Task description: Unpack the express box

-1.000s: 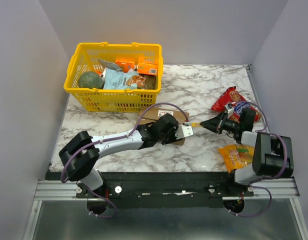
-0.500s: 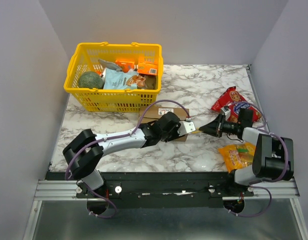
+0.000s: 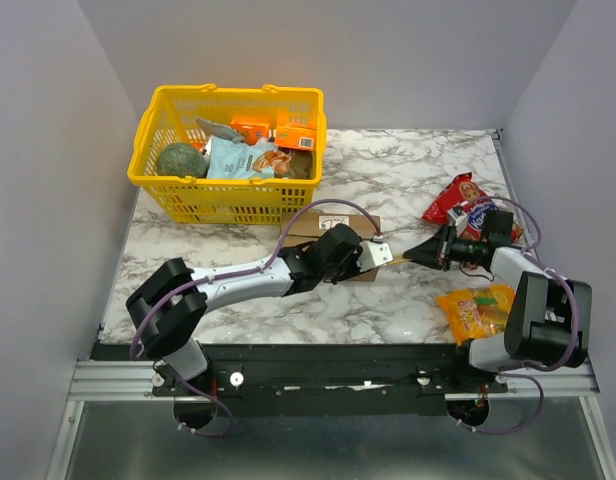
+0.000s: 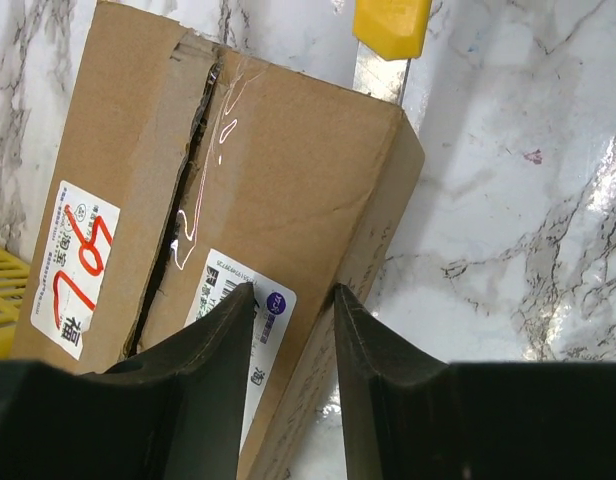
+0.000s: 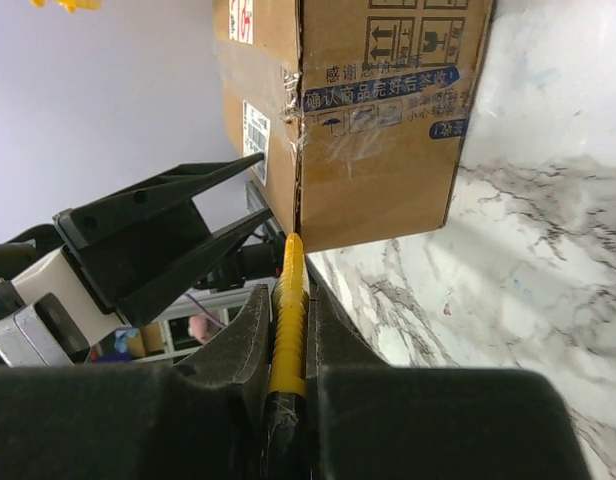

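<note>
Marble worktop (image 3: 408, 170). Yellow basket (image 3: 228, 200) at back left. Cardboard box (image 4: 288, 200) lies flat just in front of it, top tape seam split. Left pincer (image 4: 293, 295) over the box's long edge, fingers partly closed, grasping it. Right pincer (image 5: 288, 300) clenched on a yellow knife (image 5: 287, 350) — tip at the box's end.

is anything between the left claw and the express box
Nothing visible. The left claw grips the top edge of the express box. The yellow cutter in the right claw is at the box's far end, clear of that path.
</note>
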`<state>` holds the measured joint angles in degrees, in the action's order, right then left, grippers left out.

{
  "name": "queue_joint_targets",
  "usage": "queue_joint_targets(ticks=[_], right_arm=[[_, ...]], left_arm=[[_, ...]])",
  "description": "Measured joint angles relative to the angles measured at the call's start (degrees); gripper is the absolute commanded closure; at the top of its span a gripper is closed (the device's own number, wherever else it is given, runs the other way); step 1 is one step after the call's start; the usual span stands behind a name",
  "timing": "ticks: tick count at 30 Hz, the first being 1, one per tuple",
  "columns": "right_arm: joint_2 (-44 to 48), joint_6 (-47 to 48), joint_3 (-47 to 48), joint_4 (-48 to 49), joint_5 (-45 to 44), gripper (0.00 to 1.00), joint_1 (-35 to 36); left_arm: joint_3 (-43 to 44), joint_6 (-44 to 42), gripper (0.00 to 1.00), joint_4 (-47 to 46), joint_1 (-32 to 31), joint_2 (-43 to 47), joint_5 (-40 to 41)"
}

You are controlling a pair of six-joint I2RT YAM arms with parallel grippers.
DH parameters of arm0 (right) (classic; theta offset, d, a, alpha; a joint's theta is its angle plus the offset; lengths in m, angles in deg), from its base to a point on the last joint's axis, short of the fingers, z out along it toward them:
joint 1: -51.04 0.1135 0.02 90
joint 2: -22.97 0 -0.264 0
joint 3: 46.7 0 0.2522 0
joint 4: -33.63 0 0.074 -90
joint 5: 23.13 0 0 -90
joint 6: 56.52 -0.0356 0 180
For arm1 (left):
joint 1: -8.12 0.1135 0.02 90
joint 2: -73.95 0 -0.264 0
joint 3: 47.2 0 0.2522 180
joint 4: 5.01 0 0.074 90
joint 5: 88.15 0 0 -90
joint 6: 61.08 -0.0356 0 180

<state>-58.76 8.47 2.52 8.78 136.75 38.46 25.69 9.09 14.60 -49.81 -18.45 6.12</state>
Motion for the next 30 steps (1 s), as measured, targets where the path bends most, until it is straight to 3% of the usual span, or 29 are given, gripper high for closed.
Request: queue_joint_targets(ticks=[5,8,13,17,19,20,23,30], right_arm=[[0.66,3.34,4.76,-5.49,-2.23,1.0,-2.01],[3.32,7.08,8.11,-7.61,-5.44,1.0,-2.23],[8.57,14.95,11.43,-11.76,-10.64,1.0,-2.27],[12.24,20.57,11.52,-15.56,-15.63,1.0,-2.21],[13.57,22.67,11.87,-16.98,-18.18,1.0,-1.95],[13.94,23.47,12.31,-17.53,-19.58,1.0,-1.51],[14.56,25.44,14.34,-18.1,-25.03,1.0,0.55],[12.74,28.13,18.91,-15.52,-38.34,0.99,11.52]], left_arm=[[-0.13,-0.02,0.45,-0.59,0.31,0.28,-0.11],[-0.15,-0.11,0.39,0.87,0.46,1.25,-2.89],[1.7,-0.02,0.39,8.94,0.83,5.7,-8.15],[4.31,0.0,0.51,15.74,4.44,13.29,-10.51],[4.24,-0.17,0.67,18.88,9.51,17.59,-10.95],[3.93,-0.39,0.8,20.39,12.68,19.65,-11.1],[0.52,-3.48,0.99,22.56,20.79,24.94,-10.75],[-14.91,-12.0,1.0,22.21,26.45,31.61,-9.99]])
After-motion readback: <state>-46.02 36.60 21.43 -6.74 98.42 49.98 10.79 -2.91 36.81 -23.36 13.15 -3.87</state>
